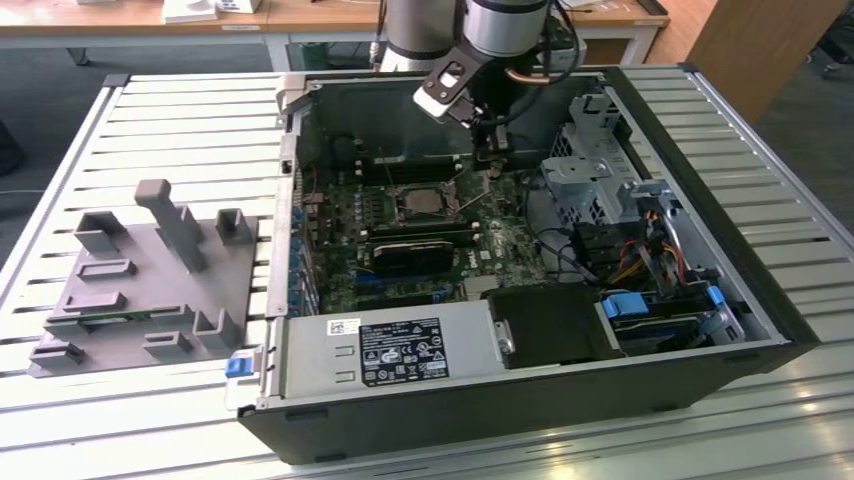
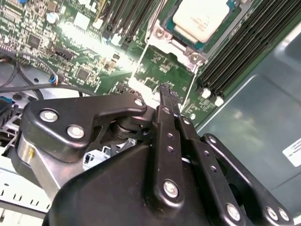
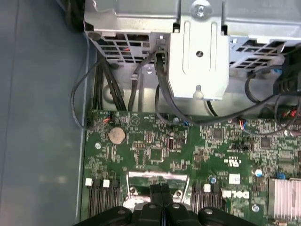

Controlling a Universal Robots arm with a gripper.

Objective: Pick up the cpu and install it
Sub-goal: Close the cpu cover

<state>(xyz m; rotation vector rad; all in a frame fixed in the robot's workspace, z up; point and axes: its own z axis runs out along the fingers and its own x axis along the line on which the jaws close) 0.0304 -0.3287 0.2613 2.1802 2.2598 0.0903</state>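
Note:
The cpu (image 1: 427, 200) lies flat in the black socket on the green motherboard, inside the open computer case. In the second wrist view the cpu (image 2: 207, 19) shows its silvery top with the socket's metal frame (image 2: 188, 55) around it. My gripper (image 1: 490, 162) hangs over the board just to the exterior view's right of the socket, slightly farther back. Its black fingers are pressed together, shut with nothing between them, as both wrist views show (image 2: 165, 89) (image 3: 162, 188). The gripper is apart from the cpu.
A grey plastic tray (image 1: 147, 290) with upright posts sits on the slatted table at the exterior view's left. Inside the case are a metal drive cage (image 1: 601, 160), loose cables (image 1: 641, 250), a black card (image 1: 407, 255) and the power supply (image 1: 387, 350).

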